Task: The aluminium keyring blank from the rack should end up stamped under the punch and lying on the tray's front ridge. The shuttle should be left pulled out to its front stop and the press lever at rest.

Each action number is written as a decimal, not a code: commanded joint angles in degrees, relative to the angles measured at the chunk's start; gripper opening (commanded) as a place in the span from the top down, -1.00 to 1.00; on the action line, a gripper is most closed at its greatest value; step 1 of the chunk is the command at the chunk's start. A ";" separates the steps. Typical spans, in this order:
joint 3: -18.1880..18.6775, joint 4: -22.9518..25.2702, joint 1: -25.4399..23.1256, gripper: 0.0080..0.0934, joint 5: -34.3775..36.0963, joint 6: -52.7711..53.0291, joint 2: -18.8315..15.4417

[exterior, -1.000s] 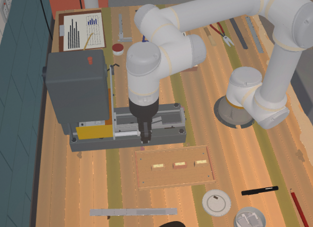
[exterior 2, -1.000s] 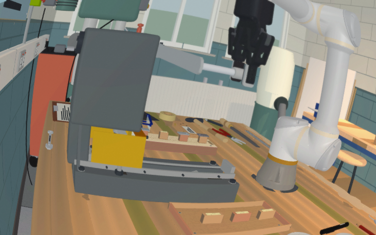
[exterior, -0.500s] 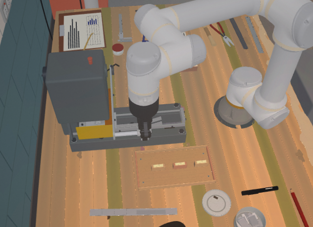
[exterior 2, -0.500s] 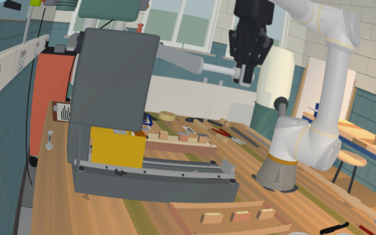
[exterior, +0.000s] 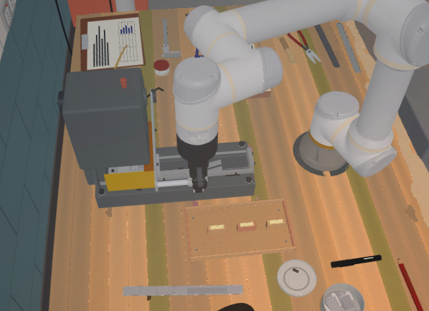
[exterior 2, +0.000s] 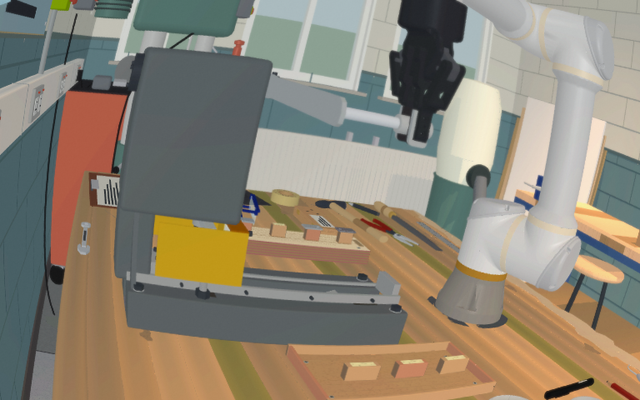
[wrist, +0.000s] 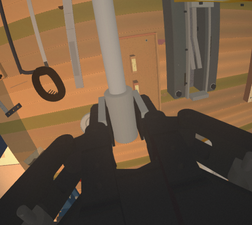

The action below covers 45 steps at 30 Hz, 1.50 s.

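The press lever's grey handle (wrist: 120, 115) (exterior 2: 408, 125) is held in my closed gripper (wrist: 123, 117) (exterior 2: 419, 130) (exterior: 199, 183), high above the bench at the end of the lever arm (exterior 2: 309, 103) that reaches out from the dark press housing (exterior 2: 190, 134) (exterior: 105, 117). Below, the shuttle's yellow guard (exterior 2: 199, 254) (exterior: 130, 180) sits at the press mouth on the grey rail base (exterior: 180, 193). The wooden tray (exterior: 239, 228) (exterior 2: 393, 369) with three ridges lies in front of the press. The rack (exterior 2: 309, 243) holds small blocks behind the press. I cannot make out the keyring blank.
A round dish (exterior: 296, 277) and a bowl of parts (exterior: 343, 297) sit at the bench front right, beside a black marker (exterior: 356, 260). A steel ruler (exterior: 183, 290) lies front left. Pliers (exterior: 305, 46) and files lie behind my arm's base (exterior: 320, 155).
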State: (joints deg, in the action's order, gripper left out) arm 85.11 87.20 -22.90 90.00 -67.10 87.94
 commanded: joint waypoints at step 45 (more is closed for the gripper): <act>3.61 3.50 0.12 1.00 0.00 -0.12 0.17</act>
State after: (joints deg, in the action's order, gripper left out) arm 88.51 90.74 -22.82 89.97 -67.21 88.44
